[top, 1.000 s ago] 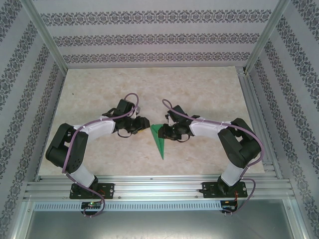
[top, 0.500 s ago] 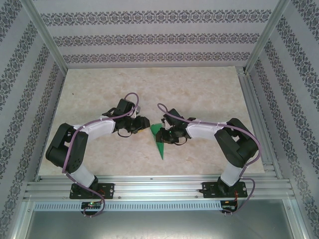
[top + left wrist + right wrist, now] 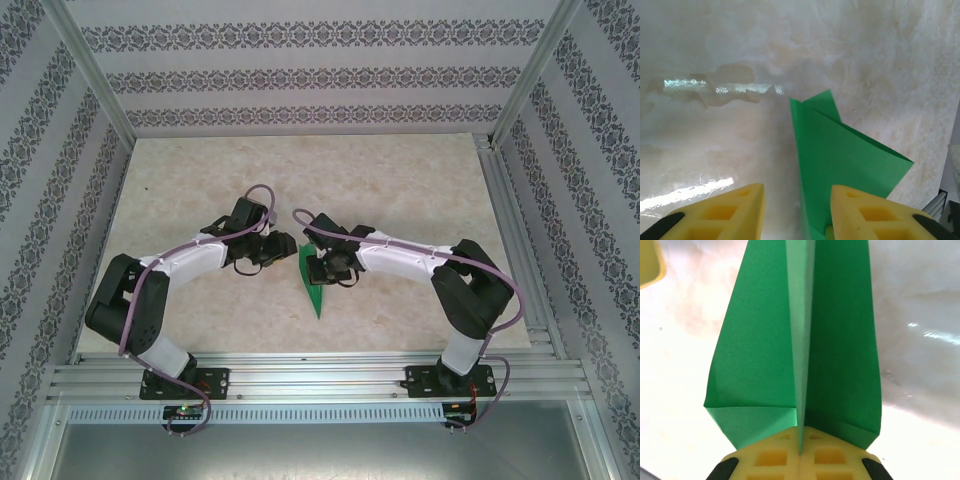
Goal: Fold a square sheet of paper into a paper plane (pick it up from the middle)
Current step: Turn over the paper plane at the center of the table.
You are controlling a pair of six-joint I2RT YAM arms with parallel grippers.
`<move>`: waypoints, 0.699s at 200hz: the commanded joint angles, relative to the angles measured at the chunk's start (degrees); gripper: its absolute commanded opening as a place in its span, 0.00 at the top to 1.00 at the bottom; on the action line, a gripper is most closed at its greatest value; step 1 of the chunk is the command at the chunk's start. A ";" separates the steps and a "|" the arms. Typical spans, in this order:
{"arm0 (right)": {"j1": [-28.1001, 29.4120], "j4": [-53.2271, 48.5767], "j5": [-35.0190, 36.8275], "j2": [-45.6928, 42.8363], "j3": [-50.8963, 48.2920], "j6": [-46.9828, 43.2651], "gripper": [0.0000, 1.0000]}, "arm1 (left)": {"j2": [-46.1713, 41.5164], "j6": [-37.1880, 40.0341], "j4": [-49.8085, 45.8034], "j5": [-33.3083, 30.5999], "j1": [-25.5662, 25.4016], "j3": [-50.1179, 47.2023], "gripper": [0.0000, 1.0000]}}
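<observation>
The bright green paper plane (image 3: 312,287) is a slim pointed dart at the middle of the table, its tip toward the near edge. My right gripper (image 3: 319,266) is shut on its raised central fold. In the right wrist view the two wings (image 3: 760,345) spread to either side of my right gripper (image 3: 800,442). My left gripper (image 3: 287,251) is just left of the plane, open. In the left wrist view the green paper (image 3: 840,155) has its left edge between my left gripper's (image 3: 797,192) yellow fingers, and the right finger (image 3: 860,210) lies against it.
The marble-patterned table (image 3: 400,180) stretches beyond both arms. Patterned walls and aluminium posts enclose it, with a metal rail (image 3: 320,375) along the near edge. A strip of light shines on the table ahead of my left gripper.
My right gripper has closed on the plane's central fold and moved left with it. The plane now looks narrower and sits nearer my left gripper, which shifted slightly.
</observation>
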 commanded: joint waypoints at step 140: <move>-7.63 -15.31 13.67 13.90 15.97 -9.62 0.68 | -1.95 -0.06 -0.79 -1.45 3.26 -1.16 0.60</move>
